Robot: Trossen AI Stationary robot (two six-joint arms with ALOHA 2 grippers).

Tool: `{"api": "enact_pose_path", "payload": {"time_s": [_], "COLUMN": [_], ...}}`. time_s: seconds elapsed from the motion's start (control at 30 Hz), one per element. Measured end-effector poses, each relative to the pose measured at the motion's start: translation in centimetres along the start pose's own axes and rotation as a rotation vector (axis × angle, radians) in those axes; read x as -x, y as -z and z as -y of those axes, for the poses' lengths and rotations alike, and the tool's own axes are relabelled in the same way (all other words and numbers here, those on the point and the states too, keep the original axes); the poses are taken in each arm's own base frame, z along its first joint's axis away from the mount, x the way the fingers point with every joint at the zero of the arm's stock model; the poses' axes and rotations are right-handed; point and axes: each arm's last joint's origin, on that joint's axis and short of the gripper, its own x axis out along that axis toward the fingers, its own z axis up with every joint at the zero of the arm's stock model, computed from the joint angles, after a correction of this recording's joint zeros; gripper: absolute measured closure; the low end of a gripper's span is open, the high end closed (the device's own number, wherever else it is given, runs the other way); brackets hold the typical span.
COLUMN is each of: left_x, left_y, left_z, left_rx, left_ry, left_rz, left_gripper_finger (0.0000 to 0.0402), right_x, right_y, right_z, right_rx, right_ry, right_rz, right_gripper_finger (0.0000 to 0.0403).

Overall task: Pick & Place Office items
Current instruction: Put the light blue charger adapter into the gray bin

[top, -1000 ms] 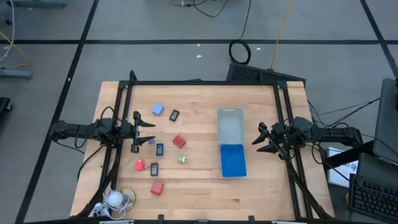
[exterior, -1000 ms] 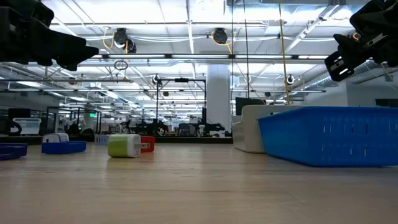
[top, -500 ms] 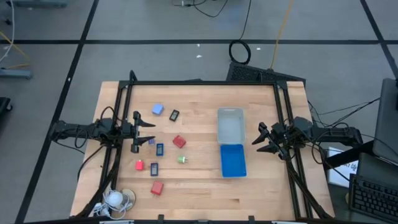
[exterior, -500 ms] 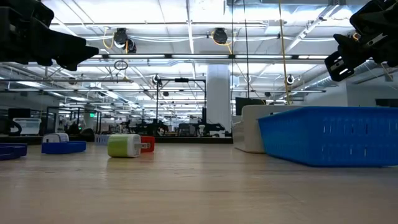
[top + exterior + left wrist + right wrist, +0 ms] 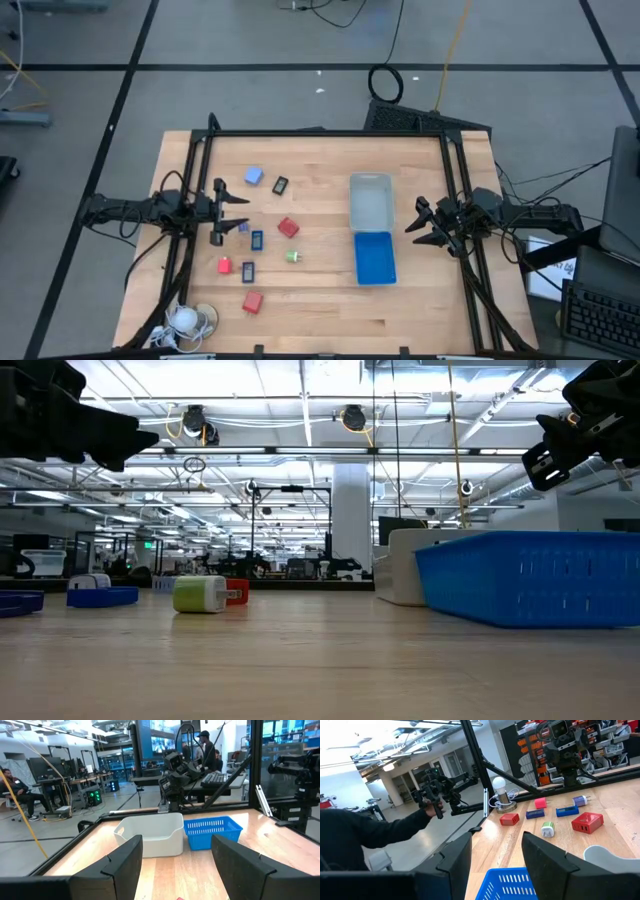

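From bench level a green plug (image 5: 200,594), a red block (image 5: 236,593) and blue pieces of the office items (image 5: 256,240) show clearly. The wooden bench (image 5: 320,310) stands in a large lit workshop. The items lie scattered on its left half, well apart from the clear tray (image 5: 371,200) and blue tray (image 5: 375,258). The left gripper (image 5: 226,212) and right gripper (image 5: 420,227) hover with jaws apart, empty.

The office items lie loose on the table's left half — a light-blue cube (image 5: 253,176) and dark piece (image 5: 280,185) farthest back, a red block (image 5: 288,228) and green bit (image 5: 293,256) mid-table, smaller red blocks (image 5: 251,301) nearest — none held.
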Motion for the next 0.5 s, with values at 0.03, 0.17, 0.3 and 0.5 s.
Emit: {"api": "enact_pose_path", "payload": {"time_s": [0.03,0.17,0.3,0.5], "left_x": [0.00,0.01,0.02,0.03], "left_y": [-0.15,-0.45,-0.57,-0.69], "left_z": [-0.02,0.02,-0.05,-0.24], "left_rx": [0.014,0.161,0.213,0.215], "left_ry": [-0.001,0.024,0.007,-0.055], "left_rz": [0.015,0.047,0.058,0.071], "left_gripper_finger": [0.0162,0.0162,0.0163,0.0162], "right_x": [0.00,0.00,0.00,0.00], "right_y": [0.00,-0.01,-0.01,-0.01], "right_z": [0.00,-0.01,0.00,0.00], "right_rx": [0.000,0.000,0.000,0.000], "right_ry": [0.000,0.000,0.000,0.000], "right_rz": [0.000,0.000,0.001,0.000], "right_gripper_finger": [0.0238,0.0238,0.0238,0.0238]}}
